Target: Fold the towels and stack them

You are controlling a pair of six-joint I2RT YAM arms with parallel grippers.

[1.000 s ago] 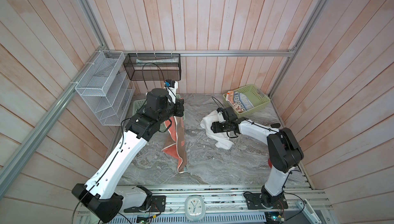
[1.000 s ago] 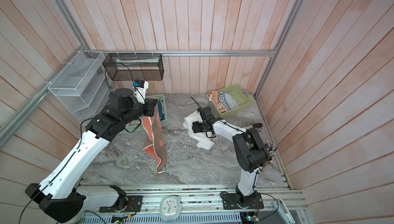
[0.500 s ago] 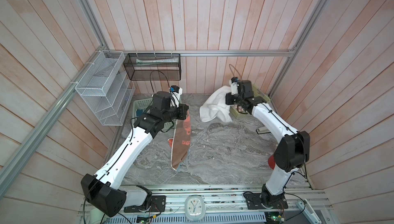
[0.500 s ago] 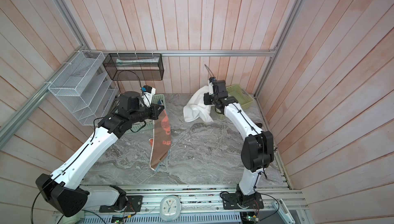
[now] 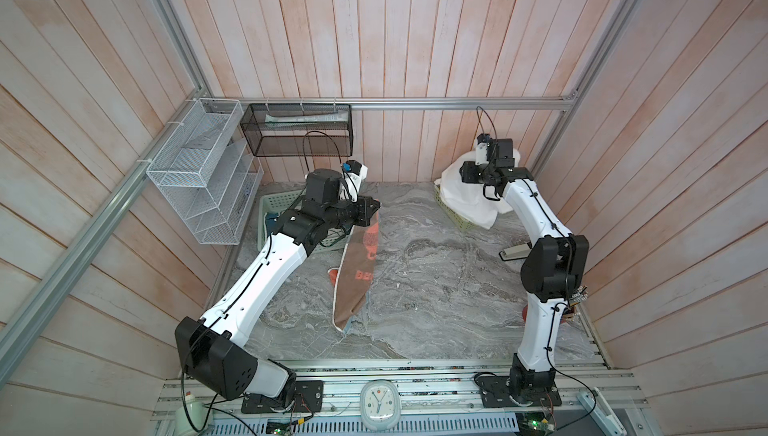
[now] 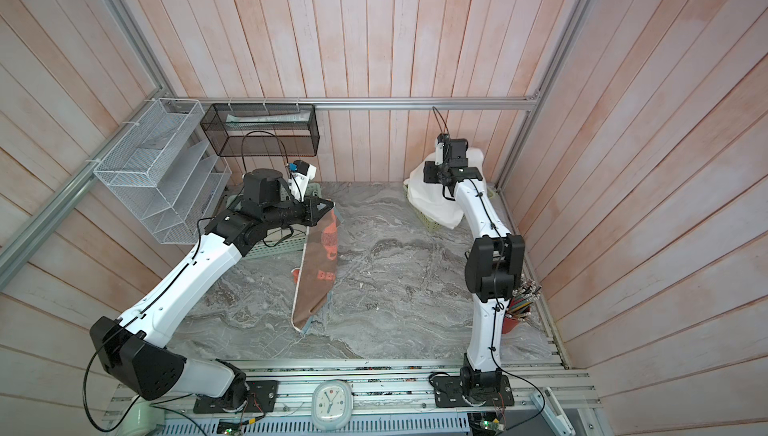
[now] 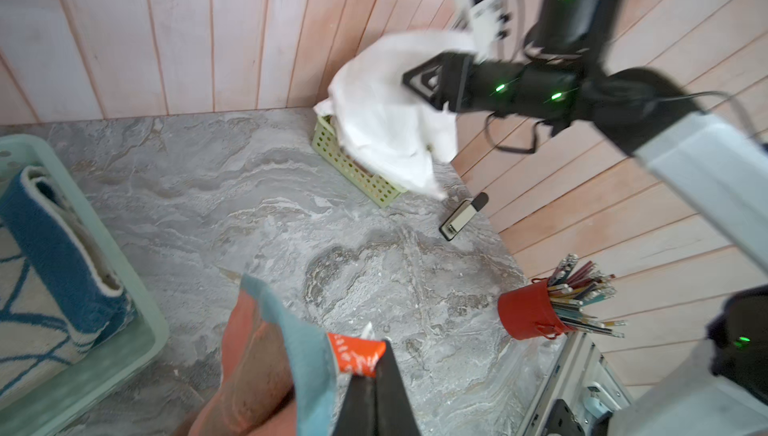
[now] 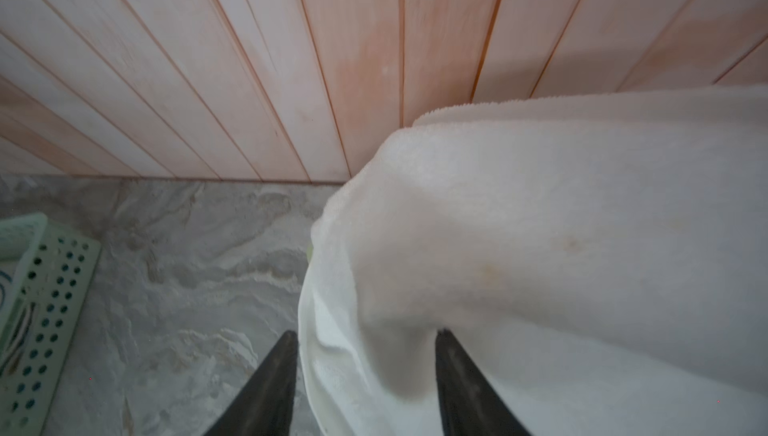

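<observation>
My left gripper is clamped tight on a corner of the brownish-coral terry towel with orange lettering, the jaws meeting on an orange bit of its edge. A pale blue side of the cloth shows along the fold beside them. In both top views this gripper is raised above the grey marbled tabletop. The towel hangs from it in a long narrow drape, with its lower end lying on the stone towards the front of the table. Beside my left wrist sits a pale mint-green perforated plastic basket, and a folded cream towel with a blue border lies in it.

My right gripper has its fingers standing well apart. The plain white terry towel bulges into the gap between them. I cannot tell whether either finger presses on the cloth. In both top views this gripper is up in the far right corner. The white towel is draped over a yellow-green perforated plastic basket, covering most of it. One flap spills over the basket's rim, and another part rises behind my wrist against the plank wall.

Farther out, a beige-and-black stapler lies on the table near that basket. A red cup crammed with pencils stands by the right-hand wall.
</observation>
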